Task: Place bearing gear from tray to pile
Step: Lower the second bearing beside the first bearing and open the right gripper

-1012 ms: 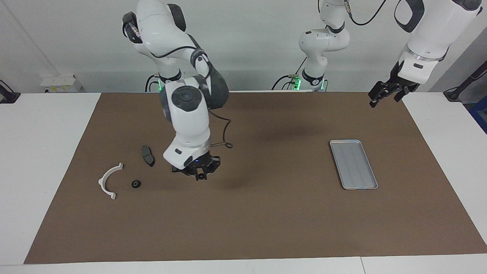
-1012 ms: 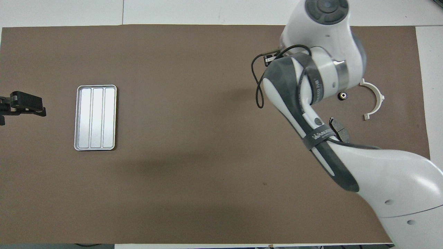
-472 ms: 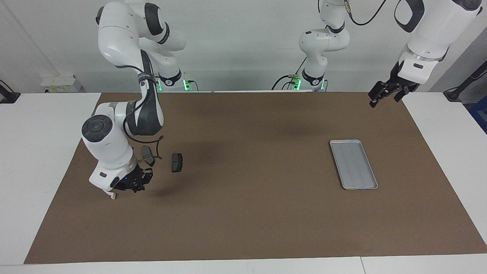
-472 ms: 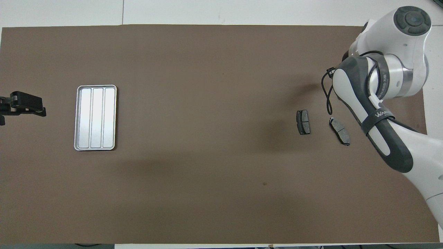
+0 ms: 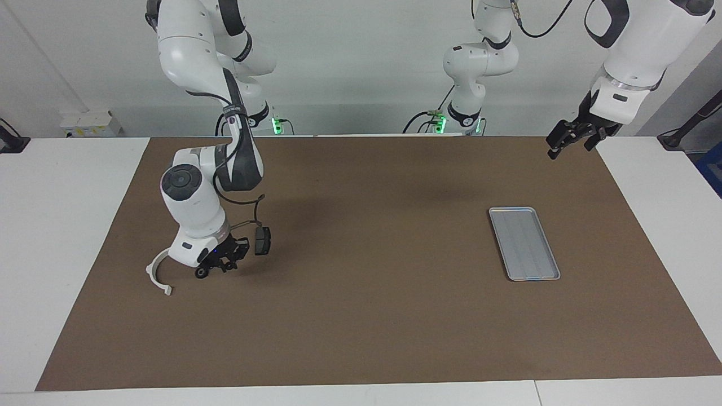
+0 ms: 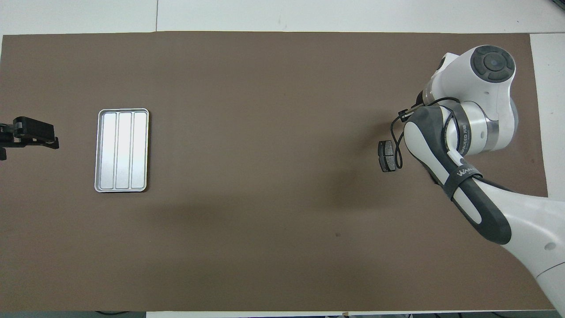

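Note:
The bearing gear (image 5: 201,273), a small black ring, lies on the brown mat between the white semicircular bracket (image 5: 157,269) and a dark brake pad (image 5: 262,241) of the pile. My right gripper (image 5: 221,264) hangs low right beside the gear; I cannot tell whether it touches it. In the overhead view the right arm (image 6: 459,145) covers the gear, the bracket and the second pad; only one pad (image 6: 386,156) shows. The silver ribbed tray (image 5: 524,243) is empty toward the left arm's end, and it also shows in the overhead view (image 6: 121,150). My left gripper (image 5: 571,138) waits raised over the mat's short edge.
The brown mat (image 5: 372,316) covers most of the white table. A black cable loops from the right arm's wrist down beside the brake pad. A third white arm (image 5: 479,62) stands at the robots' edge, off the mat.
My right arm swung from the mat's middle out over the bracket, then back a little to beside the gear. The move uncovered one brake pad. Gear, tray and left arm have not moved.

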